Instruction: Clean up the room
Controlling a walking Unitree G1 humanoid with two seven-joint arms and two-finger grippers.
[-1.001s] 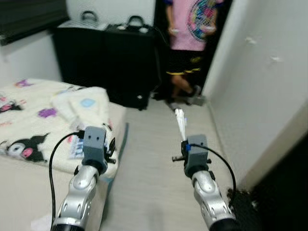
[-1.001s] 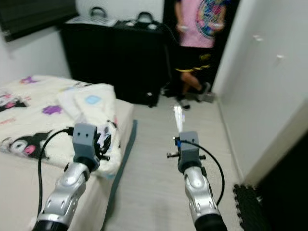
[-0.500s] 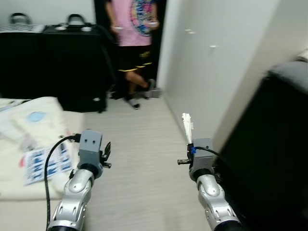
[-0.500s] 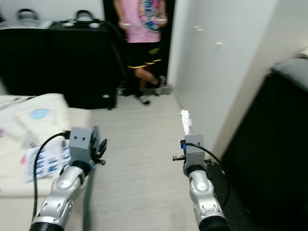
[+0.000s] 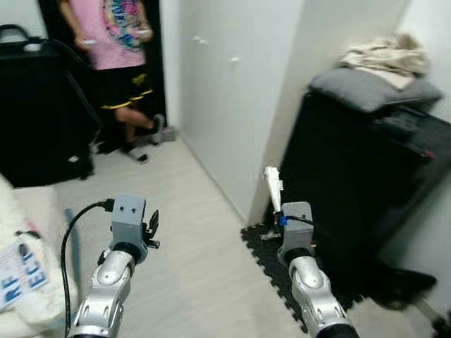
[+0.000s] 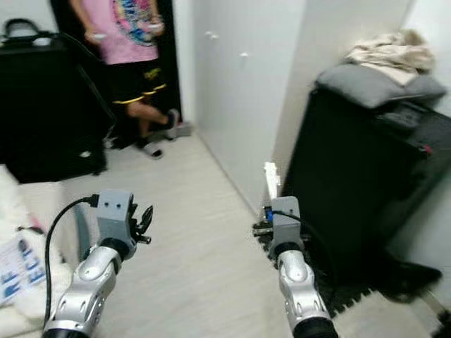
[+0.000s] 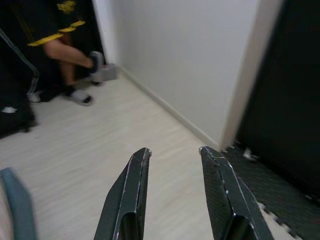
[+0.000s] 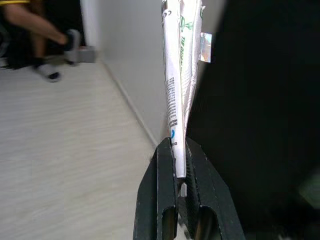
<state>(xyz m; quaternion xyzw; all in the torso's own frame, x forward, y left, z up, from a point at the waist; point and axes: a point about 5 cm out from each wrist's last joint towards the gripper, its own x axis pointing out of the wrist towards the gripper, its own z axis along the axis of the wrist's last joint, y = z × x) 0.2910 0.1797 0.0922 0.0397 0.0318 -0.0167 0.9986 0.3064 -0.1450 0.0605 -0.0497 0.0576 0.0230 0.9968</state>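
My right gripper (image 5: pixel 278 206) is shut on a flat white wrapper (image 5: pixel 273 185) with green and black print, held upright in front of me; in the right wrist view the wrapper (image 8: pixel 178 85) stands pinched between the two black fingers (image 8: pixel 165 165). My left gripper (image 5: pixel 153 224) is raised at chest height over the pale wood floor, open with nothing between its fingers (image 7: pixel 131 190).
A tall black cabinet (image 5: pixel 366 183) stands to the right with a grey cushion (image 5: pixel 370 88) and crumpled beige cloth (image 5: pixel 387 55) on top. White cupboard doors (image 5: pixel 225 91) lie ahead. A person (image 5: pixel 116 49) in a pink shirt stands in the doorway. Black foam mat (image 5: pixel 271 260) and bed edge (image 5: pixel 21 274) flank the floor.
The whole view has swung to the right: the bed has slid off to the left and the black cabinet has come into view. Both grippers have moved and turned; the wrapper stays held.
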